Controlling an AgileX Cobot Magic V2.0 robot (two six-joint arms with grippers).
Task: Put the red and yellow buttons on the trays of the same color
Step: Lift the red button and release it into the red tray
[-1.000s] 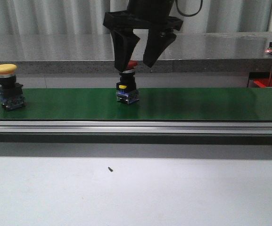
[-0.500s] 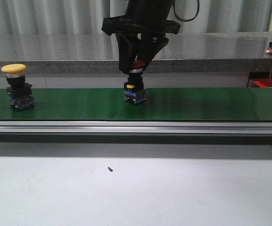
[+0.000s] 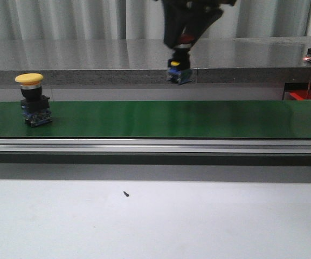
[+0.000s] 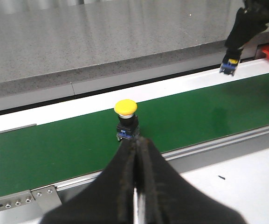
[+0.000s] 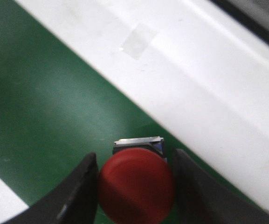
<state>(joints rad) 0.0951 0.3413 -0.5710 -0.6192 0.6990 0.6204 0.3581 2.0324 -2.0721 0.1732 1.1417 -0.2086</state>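
Red button (image 3: 180,39) clamped by its cap in right gripper (image 5: 133,182), raised clear above green belt (image 3: 198,118), blue base hanging below. Yellow button (image 3: 31,100) upright on belt toward its left end, well apart. Left gripper (image 4: 138,158) pressed together on nothing, held high and well back from yellow button.

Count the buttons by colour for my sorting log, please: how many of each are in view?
Red button: 1, held in the right claw above the belt.
Yellow button: 1, standing on the green belt.
Total: 2 buttons.
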